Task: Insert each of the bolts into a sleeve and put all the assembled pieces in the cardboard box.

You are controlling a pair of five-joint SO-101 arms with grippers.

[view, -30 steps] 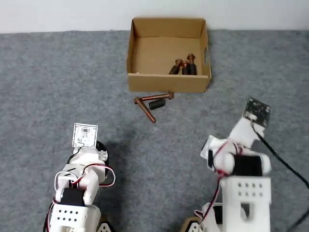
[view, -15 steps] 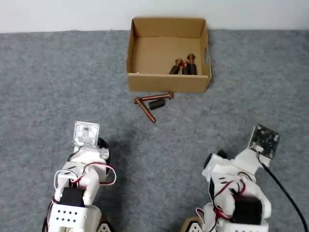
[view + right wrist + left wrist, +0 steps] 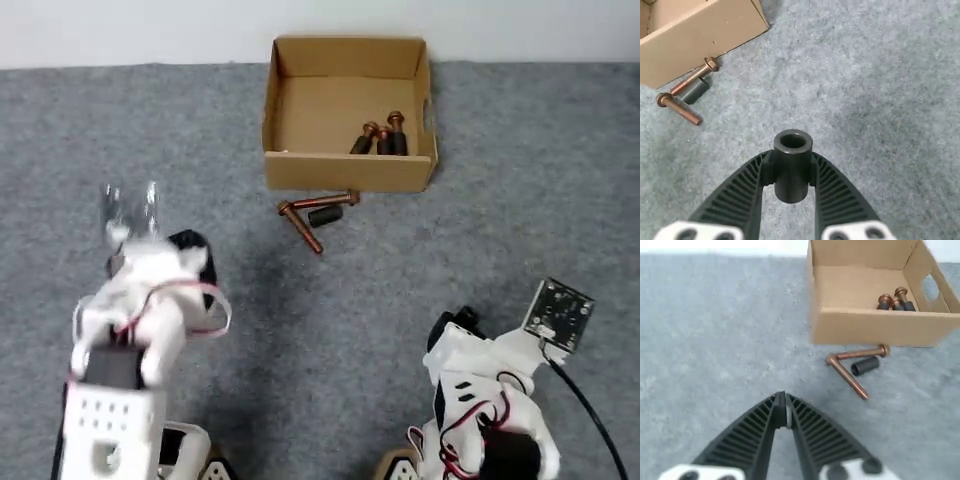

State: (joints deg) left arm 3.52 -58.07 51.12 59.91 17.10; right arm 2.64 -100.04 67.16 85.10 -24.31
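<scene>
bolts and sleeves lie partly in the box and partly on the counter. the open-topped brown cardboard box (image 3: 345, 172) sits at the upper middle of the high view, on the grey felt-covered counter (image 3: 540, 180). in the right part of the box, near its front wall, lies a tight cluster of assembled pieces (image 3: 383, 138): copper bolts seated in black sleeves, heads pointing toward the back wall.

just in front of the box, two bare copper bolts lie on the counter. the level bolt (image 3: 325, 200) runs nearly parallel to the front wall with its head at the right. the slanted bolt (image 3: 301, 227) angles down to the right from its head, which is close to the level bolt's left tip. a short black cylindrical loose sleeve (image 3: 325, 215) lies in the angle between them, just beside the level bolt.

the left arm (image 3: 140, 310) stands at the lower left of the high view. the left claw (image 3: 782, 407) is closed, its ribbed black fingers meeting at the tips with nothing between them.

the right arm (image 3: 490, 390) is at the lower right. the right claw (image 3: 791, 172) grips a black held sleeve (image 3: 792, 150) between its fingers, the open bore facing the wrist camera, above bare counter and well apart from the box.
</scene>
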